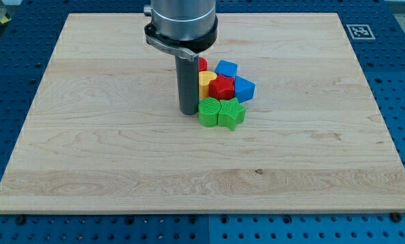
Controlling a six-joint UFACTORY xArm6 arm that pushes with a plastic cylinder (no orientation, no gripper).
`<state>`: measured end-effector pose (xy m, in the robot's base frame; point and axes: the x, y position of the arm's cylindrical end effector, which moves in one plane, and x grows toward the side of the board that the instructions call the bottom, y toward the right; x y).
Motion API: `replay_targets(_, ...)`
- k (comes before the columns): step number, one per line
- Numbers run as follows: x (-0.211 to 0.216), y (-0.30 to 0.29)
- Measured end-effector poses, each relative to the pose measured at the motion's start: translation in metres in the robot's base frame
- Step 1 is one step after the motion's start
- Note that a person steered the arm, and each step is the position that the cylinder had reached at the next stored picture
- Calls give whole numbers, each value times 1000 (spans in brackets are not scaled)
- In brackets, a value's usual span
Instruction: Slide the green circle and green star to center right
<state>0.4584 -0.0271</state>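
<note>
The green circle (pixel 207 112) and the green star (pixel 232 113) sit side by side, touching, near the board's middle, the circle on the view's left. My tip (pixel 188 111) rests on the board just left of the green circle, very close to it or touching it. Directly above the two green blocks lies a tight cluster: a red star-like block (pixel 222 87), a yellow block (pixel 205 81), a blue block (pixel 226 68), another blue block (pixel 244 89) and a red block (pixel 202 64) partly hidden by the rod.
The wooden board (pixel 121 169) lies on a blue perforated table. A printed marker tag (pixel 359 31) sits at the board's top right corner. The arm's grey body (pixel 182 24) hangs over the board's top middle.
</note>
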Motion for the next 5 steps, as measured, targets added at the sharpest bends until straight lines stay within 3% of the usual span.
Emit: replay_targets(5,43,-2)
